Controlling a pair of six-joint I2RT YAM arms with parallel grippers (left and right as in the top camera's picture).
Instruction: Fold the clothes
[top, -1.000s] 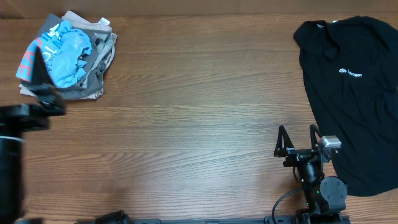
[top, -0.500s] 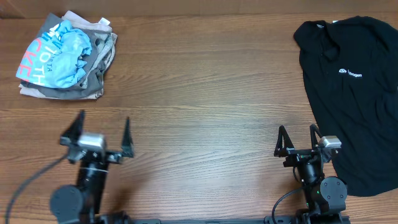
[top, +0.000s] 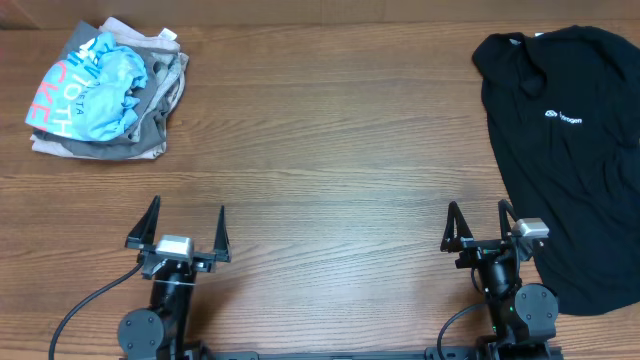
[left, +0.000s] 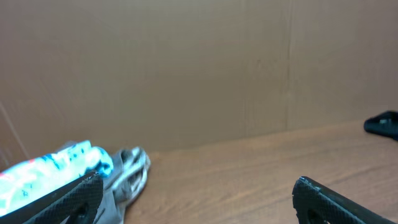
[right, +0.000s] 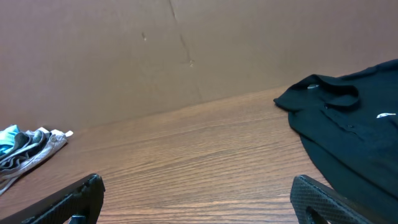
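Judging by how things lie, the blue T-shirt has just been left on the pile, and the step in hand is the left arm's return to rest. The T-shirt (top: 100, 85) sits crumpled at the far left corner of the worktop (top: 320, 150). It lies on top of a small pile (top: 165, 100) of grey and beige cloth, with coral letters showing along its left side.

The left gripper (top: 187, 222) is at the near edge, well apart from the T-shirt, with its jaws spread wide and nothing between them. The right gripper (top: 478, 222) is also spread and empty at the near edge. It is close to a black shirt (top: 570, 150) that lies opened out on the right side.

The next move probably falls to the left arm. It would settle back at the near edge, leaving the blue cloth on the pile.

No bin, basket or box is in view, so every garment rests directly on the worktop or on other cloth.
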